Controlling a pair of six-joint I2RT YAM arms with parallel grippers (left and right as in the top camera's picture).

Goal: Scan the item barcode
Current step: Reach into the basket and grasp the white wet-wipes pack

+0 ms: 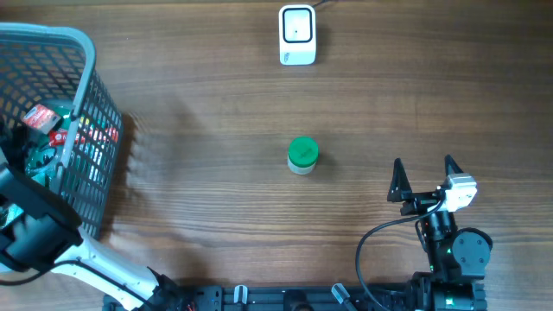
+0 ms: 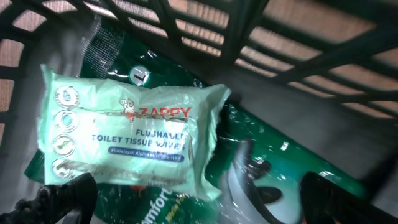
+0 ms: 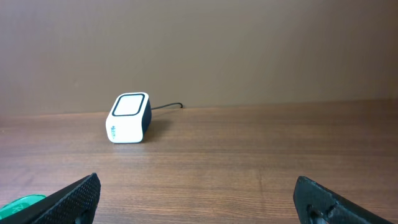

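Since the left gripper [image 2: 199, 202] hangs inside the basket [image 1: 86, 52] at the far left of the table, the item in play is most likely the wipes pack [image 2: 124, 137] right under it. The pack lies flat on top of a dark green pouch [image 2: 298, 168], well apart from the scanner [image 1: 297, 34] at the far centre.

Handling, as a judgement:
- Soft film pack, light to medium weight, glossy wrap, so probably slippery.
- It will sag and crinkle if pinched at one end. Not fragile.
- Best hold is across the short width near the middle, squeezing the padded body, not the loose sealed edge at the right.
- The printed face is up and no barcode shows on it. It may be on the underside, so the pack may need turning before the scanner.

Left gripper: jaws wide apart, dark fingers [image 2: 68, 196] at either side near the pack's near edge, nothing clamped. Contact with the pack is hard to judge since the near part of the wrist view is blurred; it looks just above, not touching.

Right gripper [image 1: 423, 168]: jaws spread wide, empty, held well above bare wood at the near right, facing the scanner. A green-lidded jar [image 1: 302, 155] stands mid-table, just left of it.
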